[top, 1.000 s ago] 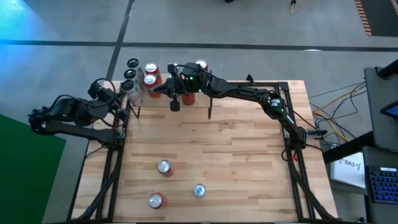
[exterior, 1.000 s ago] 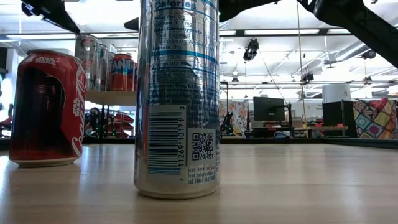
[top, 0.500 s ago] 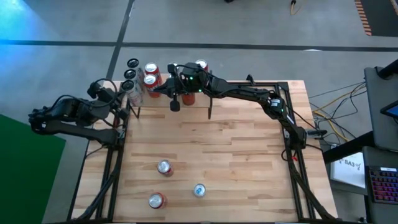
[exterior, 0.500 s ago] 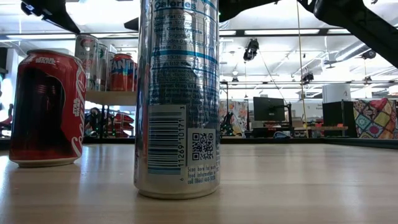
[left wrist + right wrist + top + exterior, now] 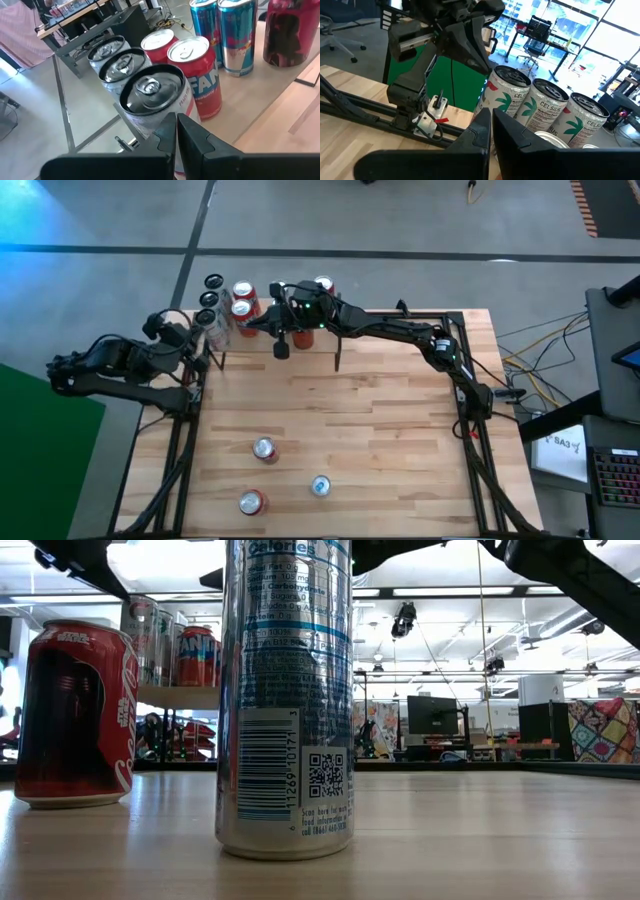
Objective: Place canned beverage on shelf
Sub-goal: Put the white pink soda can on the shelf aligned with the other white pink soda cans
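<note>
Left arm: folded and raised high at the far left edge of the tabletop [image 5: 400, 430], its links running from the far left toward the far left corner. Left end effector [image 5: 207, 332] sits at that corner, fingers [image 5: 192, 137] pressed together with no gap showing, nothing between them.

Right arm: rises from its base at the right side and stretches leftward across the far edge of the tabletop, elbow bent near the far right corner. Right end effector [image 5: 250, 325] lies left of centre at the far edge, fingers [image 5: 507, 132] closed flat against each other, holding nothing.
</note>
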Robot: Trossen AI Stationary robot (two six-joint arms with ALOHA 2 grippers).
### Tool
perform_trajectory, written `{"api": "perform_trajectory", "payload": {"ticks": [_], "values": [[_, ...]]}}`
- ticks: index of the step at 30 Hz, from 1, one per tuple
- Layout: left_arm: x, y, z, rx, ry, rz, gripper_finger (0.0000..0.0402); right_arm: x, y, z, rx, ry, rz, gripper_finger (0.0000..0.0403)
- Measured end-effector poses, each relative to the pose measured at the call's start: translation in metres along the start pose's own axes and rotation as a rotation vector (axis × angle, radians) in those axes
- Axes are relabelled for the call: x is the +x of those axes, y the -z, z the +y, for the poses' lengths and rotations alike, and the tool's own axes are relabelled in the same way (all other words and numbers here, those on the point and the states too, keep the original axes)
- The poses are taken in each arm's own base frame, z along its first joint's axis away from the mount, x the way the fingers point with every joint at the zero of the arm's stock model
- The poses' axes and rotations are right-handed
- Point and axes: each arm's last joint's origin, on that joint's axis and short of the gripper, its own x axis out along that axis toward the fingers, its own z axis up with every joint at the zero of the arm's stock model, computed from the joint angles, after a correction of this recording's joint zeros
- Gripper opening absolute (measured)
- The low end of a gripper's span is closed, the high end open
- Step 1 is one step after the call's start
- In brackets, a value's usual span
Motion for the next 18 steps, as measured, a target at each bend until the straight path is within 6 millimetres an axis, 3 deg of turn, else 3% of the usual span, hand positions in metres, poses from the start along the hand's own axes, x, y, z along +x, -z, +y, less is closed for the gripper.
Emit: {"api": "perform_trajectory", "payload": {"ticks": [18], "values": [[0.0003, 0.0046, 0.0026, 0.000, -0.051, -0.017, 0.0000, 0.0001, 0.0000, 0.0002, 0.000, 0.000, 0.000, 0.0009]]}}
